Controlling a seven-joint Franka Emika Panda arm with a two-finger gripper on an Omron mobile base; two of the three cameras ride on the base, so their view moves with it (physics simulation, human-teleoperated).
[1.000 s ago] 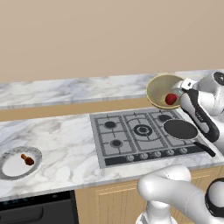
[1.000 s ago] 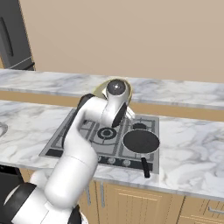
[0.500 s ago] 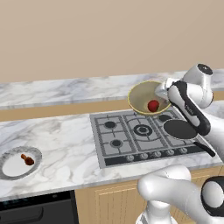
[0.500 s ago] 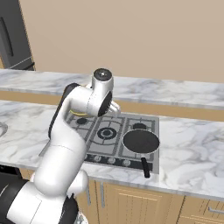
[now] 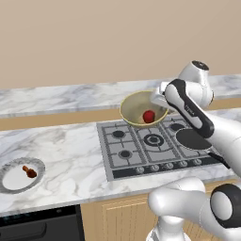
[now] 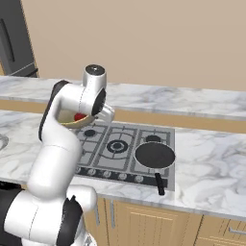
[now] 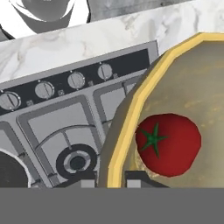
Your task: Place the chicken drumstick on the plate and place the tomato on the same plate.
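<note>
Since a second ago the tan-olive bowl (image 5: 142,109) has travelled leftward with our arm, from above the back right of the gas hob (image 5: 157,143) toward its back left. Our gripper (image 7: 109,177) is pinched nearly shut on the bowl's yellow rim, one dark fingertip on each side of the wall, and the bowl hangs lifted rather than resting. The tomato (image 7: 168,144), bright red with a green star at its stem, lies loose inside the bowl. The chicken drumstick (image 5: 29,172) already lies on the plate (image 5: 9,167), which sits far to the left on the marble counter (image 5: 70,155), well apart from the bowl. A black frying pan (image 6: 154,156) rests on the right side of the hob. We judge the step in hand to be ferrying the tomato toward the plate inside the bowl. To do it well we should keep the bowl level while swinging left, move smoothly so the tomato does not roll over the rim, then tip low over the plate's white centre.
</note>
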